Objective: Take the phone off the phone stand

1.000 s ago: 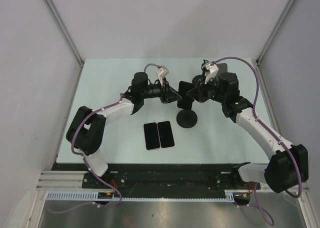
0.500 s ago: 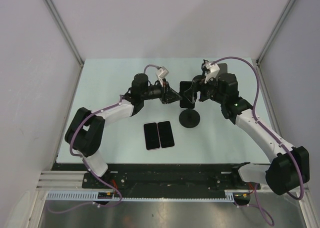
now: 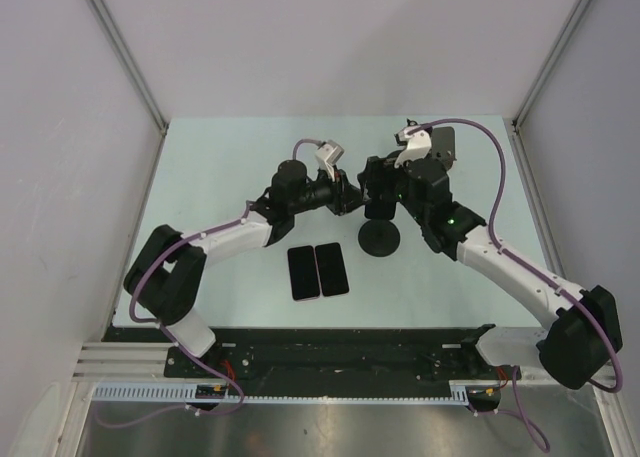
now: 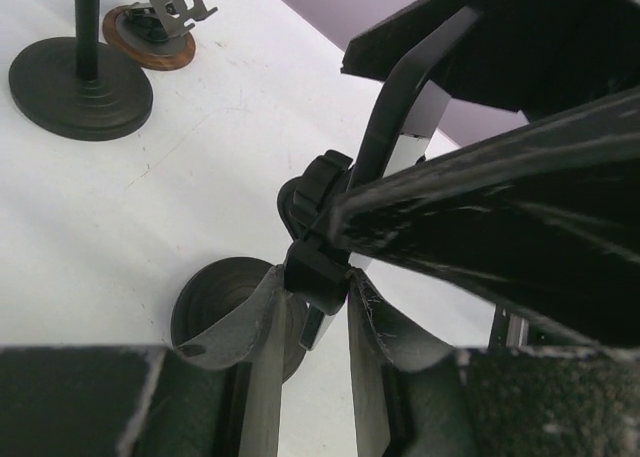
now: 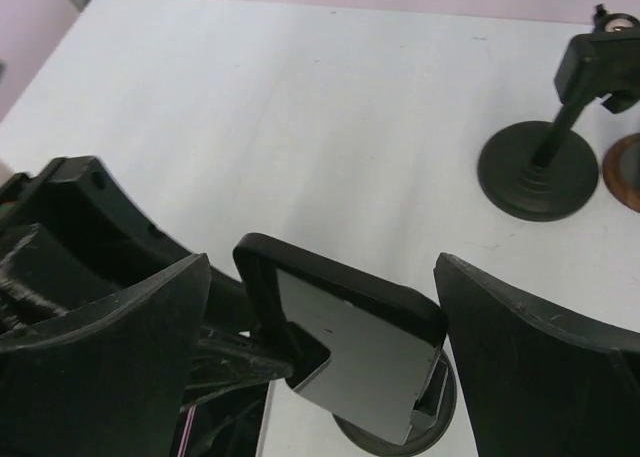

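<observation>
The phone point(image 5: 375, 352), grey-faced in a black case, sits tilted in the cradle of the black phone stand point(image 3: 378, 238) at mid table. My right gripper point(image 5: 322, 267) is open, with one finger on each side of the phone's top and a gap on the left side only. From the left, my left gripper point(image 4: 315, 277) is shut on the black joint of the stand's neck, above the round base point(image 4: 215, 302). In the top view the right gripper point(image 3: 379, 182) and left gripper point(image 3: 350, 195) meet over the stand, and the phone is mostly hidden there.
Two dark phones point(image 3: 303, 272) point(image 3: 332, 268) lie flat side by side in front of the stand. A second black stand point(image 5: 540, 167) and a brown-based holder point(image 4: 150, 37) stand farther back. Grey walls close in the table's left, right and rear.
My right gripper went from shut to wide open around the phone. The left arm barely moved, still gripping the stand.
</observation>
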Controlling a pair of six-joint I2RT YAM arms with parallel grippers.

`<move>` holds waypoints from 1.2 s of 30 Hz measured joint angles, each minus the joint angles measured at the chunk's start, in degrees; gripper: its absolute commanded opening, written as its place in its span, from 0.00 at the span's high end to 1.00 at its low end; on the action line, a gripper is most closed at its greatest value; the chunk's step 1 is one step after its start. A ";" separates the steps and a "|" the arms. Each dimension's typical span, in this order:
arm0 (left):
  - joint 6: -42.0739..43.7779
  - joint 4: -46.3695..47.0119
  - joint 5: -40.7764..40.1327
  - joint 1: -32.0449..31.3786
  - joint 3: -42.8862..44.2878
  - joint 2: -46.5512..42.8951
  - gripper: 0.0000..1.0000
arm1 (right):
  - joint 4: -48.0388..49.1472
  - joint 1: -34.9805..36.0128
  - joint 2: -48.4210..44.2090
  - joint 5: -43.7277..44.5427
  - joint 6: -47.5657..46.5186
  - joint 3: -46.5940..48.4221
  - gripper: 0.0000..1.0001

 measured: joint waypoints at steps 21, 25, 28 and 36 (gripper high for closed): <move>-1.38 0.02 -8.68 -2.93 -2.08 -2.34 1.00 | 1.09 8.68 5.42 27.02 0.11 0.35 0.74; -0.81 0.02 -10.05 -3.06 -3.23 -3.61 1.00 | 1.03 8.31 5.31 24.44 -0.09 0.52 1.00; 0.28 -0.28 -10.64 -2.97 -4.22 -4.81 0.94 | 0.66 6.78 4.85 18.75 -0.37 0.55 1.00; 1.38 -0.66 -3.56 0.02 -5.07 -5.79 0.76 | -0.24 0.50 3.89 -1.11 -2.32 0.55 1.00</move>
